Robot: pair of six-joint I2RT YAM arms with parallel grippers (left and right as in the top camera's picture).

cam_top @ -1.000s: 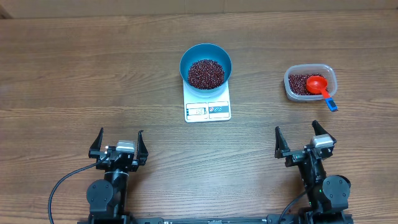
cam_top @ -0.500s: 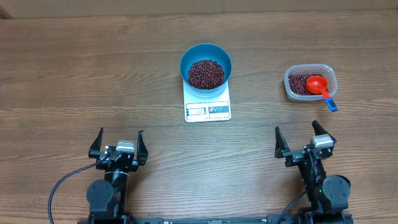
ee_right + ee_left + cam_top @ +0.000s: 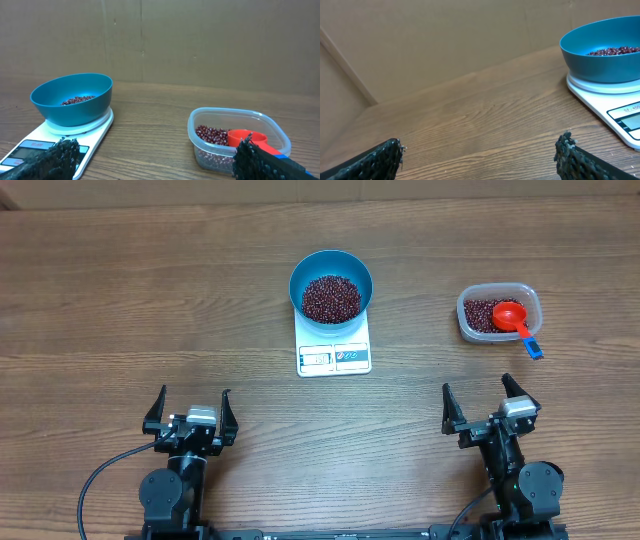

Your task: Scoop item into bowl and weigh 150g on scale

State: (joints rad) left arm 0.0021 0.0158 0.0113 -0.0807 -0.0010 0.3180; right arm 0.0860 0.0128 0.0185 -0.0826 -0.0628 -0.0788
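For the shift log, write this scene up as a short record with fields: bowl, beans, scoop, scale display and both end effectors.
bowl: blue, sitting on the scale
beans: a heap in the bowl; more in the clear tub at the right
scoop: red, lying in the tub, handle sticking out over its rim
scale display: too small to read
left end effector: open, empty, touching nothing
right end effector: open, empty, short of the tub

The wooden counter point(image 3: 120, 280) bears the scale point(image 3: 334, 358) ahead-right of the left claw point(image 3: 193, 394), and a clear tub point(image 3: 500, 287) ahead of the right claw point(image 3: 476, 386).
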